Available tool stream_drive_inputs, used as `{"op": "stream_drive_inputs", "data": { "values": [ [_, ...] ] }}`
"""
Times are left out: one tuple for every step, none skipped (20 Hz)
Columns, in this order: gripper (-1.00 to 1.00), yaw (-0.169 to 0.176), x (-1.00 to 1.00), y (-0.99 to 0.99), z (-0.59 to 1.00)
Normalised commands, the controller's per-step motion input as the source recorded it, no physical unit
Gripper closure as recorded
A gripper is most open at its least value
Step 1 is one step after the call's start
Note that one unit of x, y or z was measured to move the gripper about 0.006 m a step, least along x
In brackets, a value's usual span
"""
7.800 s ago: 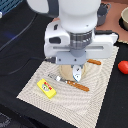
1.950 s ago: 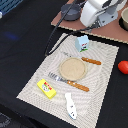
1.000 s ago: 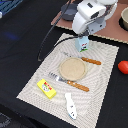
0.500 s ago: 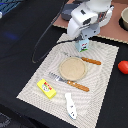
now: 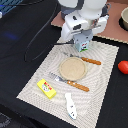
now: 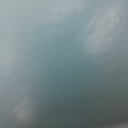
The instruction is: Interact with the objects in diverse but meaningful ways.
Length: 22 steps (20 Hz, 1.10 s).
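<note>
The hand point(image 5: 82, 44) is directly over the milk carton point(image 5: 84, 46) at the placemat's point(image 5: 102, 70) far edge; whether its fingers are spread, I cannot tell. The carton is pale blue, partly hidden.

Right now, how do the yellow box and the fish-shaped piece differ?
The yellow box is rectangular and bright yellow with a small red mark; the fish-shaped piece is slim, tapered, and white with blue. The box lies nearer the exterior view's left, the fish nearer the mat's front edge. Both lie flat on the mat.
</note>
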Motion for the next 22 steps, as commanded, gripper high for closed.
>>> {"op": "stream_drive_inputs", "data": {
  "values": [
    [1.0, -0.021, -0.49, 0.0, -0.21],
    [1.0, -0.019, -0.48, 0.0, -0.19],
    [1.0, -0.016, -0.47, 0.0, -0.17],
    [1.0, -0.014, -0.47, 0.0, -0.17],
    [1.0, -0.012, -0.47, 0.0, -0.13],
    [1.0, -0.011, -0.47, 0.0, -0.08],
    [1.0, -0.01, -0.4, 0.0, 0.0],
    [1.0, -0.01, -0.36, 0.0, 0.01],
    [1.0, -0.019, -0.34, 0.0, 0.16],
    [1.0, -0.021, -0.33, 0.01, 0.37],
    [1.0, -0.015, -0.35, 0.0, 0.56],
    [1.0, -0.011, -0.44, 0.0, 0.62],
    [1.0, -0.009, -0.54, 0.0, 0.66],
    [1.0, -0.001, -0.68, 0.0, 0.69],
    [1.0, 0.0, -0.81, -0.11, 0.66],
    [1.0, 0.0, -0.92, -0.18, 0.59],
    [1.0, 0.0, -0.98, -0.23, 0.53],
    [1.0, 0.0, -0.97, -0.26, 0.44],
    [1.0, 0.0, -0.96, -0.29, 0.37],
    [1.0, 0.0, -0.96, -0.3, 0.29],
    [1.0, 0.0, -0.96, -0.31, 0.22],
    [1.0, 0.0, -0.95, -0.32, 0.16]
  ]
}}
